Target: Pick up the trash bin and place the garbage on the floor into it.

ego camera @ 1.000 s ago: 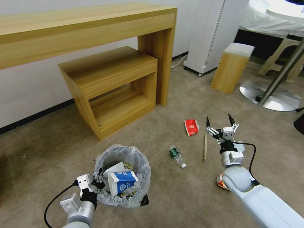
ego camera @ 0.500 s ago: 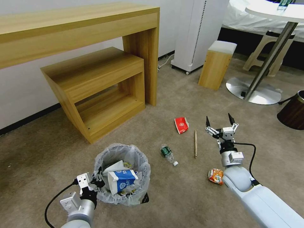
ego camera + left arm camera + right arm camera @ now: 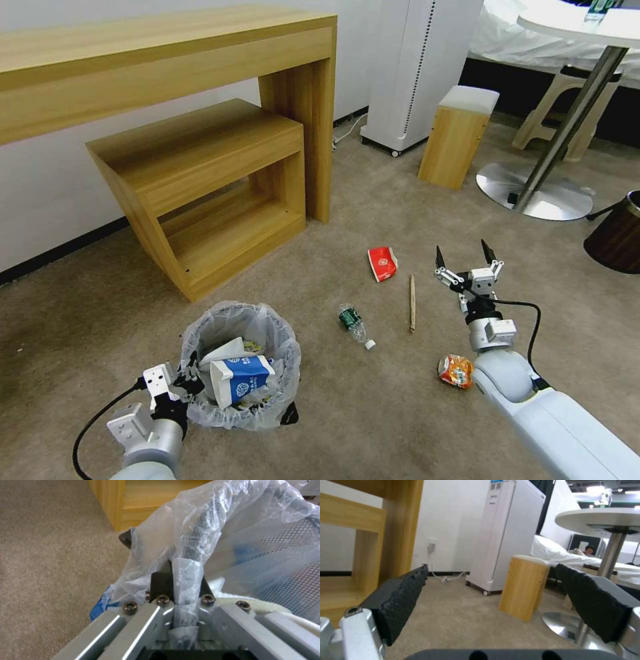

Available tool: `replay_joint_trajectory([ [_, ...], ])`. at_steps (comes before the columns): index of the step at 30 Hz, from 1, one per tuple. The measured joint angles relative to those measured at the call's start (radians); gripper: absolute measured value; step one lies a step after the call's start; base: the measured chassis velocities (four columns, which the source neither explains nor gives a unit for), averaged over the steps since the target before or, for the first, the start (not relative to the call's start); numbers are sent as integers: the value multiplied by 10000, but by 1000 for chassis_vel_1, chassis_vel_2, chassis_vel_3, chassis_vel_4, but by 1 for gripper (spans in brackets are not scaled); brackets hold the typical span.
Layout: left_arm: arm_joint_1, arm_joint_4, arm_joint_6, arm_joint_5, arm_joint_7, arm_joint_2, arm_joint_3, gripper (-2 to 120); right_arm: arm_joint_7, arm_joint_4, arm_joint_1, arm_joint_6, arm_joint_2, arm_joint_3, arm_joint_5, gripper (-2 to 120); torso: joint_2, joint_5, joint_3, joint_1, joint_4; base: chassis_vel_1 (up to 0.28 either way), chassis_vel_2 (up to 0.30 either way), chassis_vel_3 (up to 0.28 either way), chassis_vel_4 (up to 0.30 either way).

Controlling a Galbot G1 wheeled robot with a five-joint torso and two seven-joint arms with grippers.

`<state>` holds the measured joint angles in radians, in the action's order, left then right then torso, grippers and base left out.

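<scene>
I am carrying the trash bin at my lower left, my left jaws pinching its rim and plastic liner. A blue-white carton and other litter are lying inside. My right jaws are hanging spread above the carpet, near the wooden stick. Collection appears partly done: the stick, red wrapper, green-label bottle and orange packet are awaiting pickup. The next move calls for lowering onto one piece.
</scene>
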<state>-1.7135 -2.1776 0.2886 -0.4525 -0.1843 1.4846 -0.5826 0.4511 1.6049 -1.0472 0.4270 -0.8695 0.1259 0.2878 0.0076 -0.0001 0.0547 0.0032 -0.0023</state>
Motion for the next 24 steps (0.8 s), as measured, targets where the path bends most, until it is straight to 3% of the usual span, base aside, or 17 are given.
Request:
replay_joint_trajectory([
  [11, -44, -93, 189, -294, -157, -178, -561, 1, -199, -226, 55, 115, 103, 4, 289, 96, 0, 1, 0, 0, -2, 0, 0, 0, 0],
  [24, -33, -14, 193, -76, -143, 60, -421, 1, -323, -459, -161, 231, 243, 245, 561, 96, 0, 1, 0, 0, -2, -27, 30, 32, -32],
])
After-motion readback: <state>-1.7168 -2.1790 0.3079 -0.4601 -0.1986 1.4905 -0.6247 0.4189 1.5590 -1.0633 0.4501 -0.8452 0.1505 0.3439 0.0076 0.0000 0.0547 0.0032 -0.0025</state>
